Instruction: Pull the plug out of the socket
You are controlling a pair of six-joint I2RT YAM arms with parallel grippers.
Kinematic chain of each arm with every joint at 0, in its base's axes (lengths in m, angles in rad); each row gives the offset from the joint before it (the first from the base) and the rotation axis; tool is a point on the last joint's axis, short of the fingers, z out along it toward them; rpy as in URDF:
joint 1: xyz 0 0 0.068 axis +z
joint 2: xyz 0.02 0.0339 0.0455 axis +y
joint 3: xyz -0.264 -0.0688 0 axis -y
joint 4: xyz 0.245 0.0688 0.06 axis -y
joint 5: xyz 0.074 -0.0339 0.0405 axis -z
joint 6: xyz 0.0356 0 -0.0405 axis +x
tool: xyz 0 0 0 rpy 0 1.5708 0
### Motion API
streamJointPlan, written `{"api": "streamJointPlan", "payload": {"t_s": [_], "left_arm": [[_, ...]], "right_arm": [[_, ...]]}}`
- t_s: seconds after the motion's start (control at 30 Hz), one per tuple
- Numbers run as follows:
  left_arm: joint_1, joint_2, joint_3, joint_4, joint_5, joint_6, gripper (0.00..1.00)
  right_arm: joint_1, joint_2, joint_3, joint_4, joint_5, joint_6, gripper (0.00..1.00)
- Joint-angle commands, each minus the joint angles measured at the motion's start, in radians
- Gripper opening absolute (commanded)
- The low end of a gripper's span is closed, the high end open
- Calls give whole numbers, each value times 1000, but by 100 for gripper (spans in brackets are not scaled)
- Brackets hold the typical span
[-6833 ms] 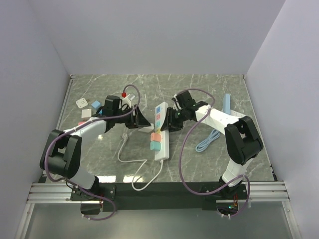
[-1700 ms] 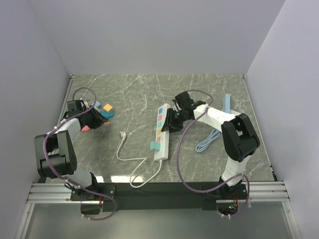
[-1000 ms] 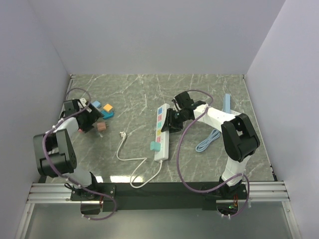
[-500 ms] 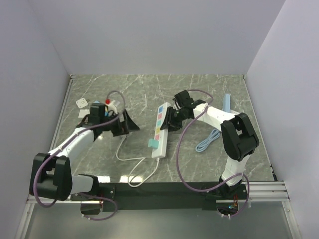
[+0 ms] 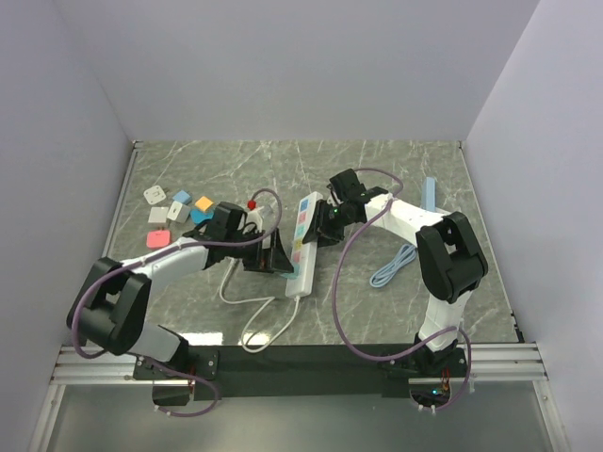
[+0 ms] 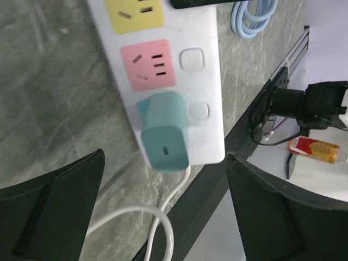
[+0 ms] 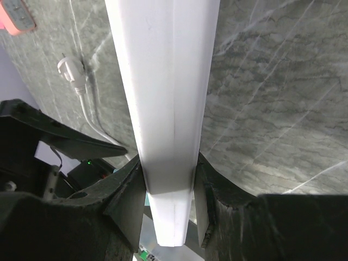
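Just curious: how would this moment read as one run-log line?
left gripper open, facing teal plug | right gripper shut on power strip | teal plug not yet pulled

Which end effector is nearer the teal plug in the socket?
Left. The left end effector is open right at the teal plug, not touching; the right end effector clamps the socket farther up its length.
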Motion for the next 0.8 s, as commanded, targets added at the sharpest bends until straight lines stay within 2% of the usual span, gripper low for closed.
{"api": "streamJointPlan", "payload": {"t_s": [0.0,0.23,0.3,0.37,0.4,0.47,0.5,0.57,0.67,0.7,0.77], "left_arm": [[-39,37,59,60,-38,9,99],[-88,100,88,116,-75,-32,99],[-101,117,97,112,-84,-34,97],[-110,127,99,121,-70,-43,85],[-111,130,99,123,-66,-46,75],[-111,135,96,129,-50,-55,66],[-113,135,96,133,-36,-57,57],[-118,135,99,123,-27,-52,50],[-119,121,100,109,-19,-47,34],[-118,115,100,98,-24,-44,22],[-119,98,105,87,-41,-44,7]], "right_arm": [[-8,-36,57,30,-46,5,0],[-8,-51,53,32,-52,-5,0],[-8,-53,51,32,-56,-6,0],[-8,-53,51,35,-56,-5,0],[-8,-54,51,35,-58,-5,0],[-8,-54,56,30,-56,-6,0],[-8,-54,57,27,-52,-9,0],[-8,-54,59,24,-50,-11,0],[-9,-48,63,20,-49,-14,0],[-9,-47,64,20,-47,-14,0],[-9,-47,60,18,-44,-17,0]]}}
